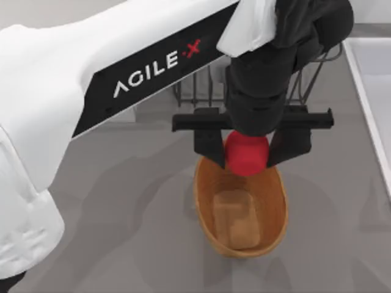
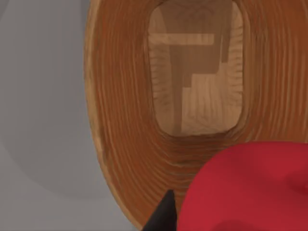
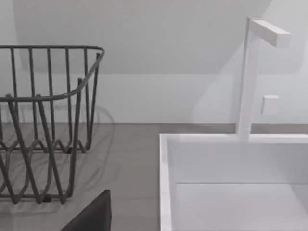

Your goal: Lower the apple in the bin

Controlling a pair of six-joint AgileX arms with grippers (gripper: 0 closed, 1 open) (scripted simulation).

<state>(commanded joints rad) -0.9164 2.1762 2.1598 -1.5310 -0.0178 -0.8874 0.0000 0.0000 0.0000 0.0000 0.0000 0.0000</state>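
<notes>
While the left end effector grips the apple between its fingers, both hang above the bin's far rim.

**Hidden and cut-off items**

Top view: the left arm and the left gripper cover the upper and middle part of the wire dish rack; the apple hides the far rim of the wicker basket. White sink cut by the right edge.

Left wrist view: apple cut by the lower and right edges; basket rim cut at top and bottom; one dark fingertip partly visible beside the fruit.

Right wrist view: dish rack cut at the left edge; sink basin cut at right and bottom; a dark part at the lower edge, too little visible to identify.
</notes>
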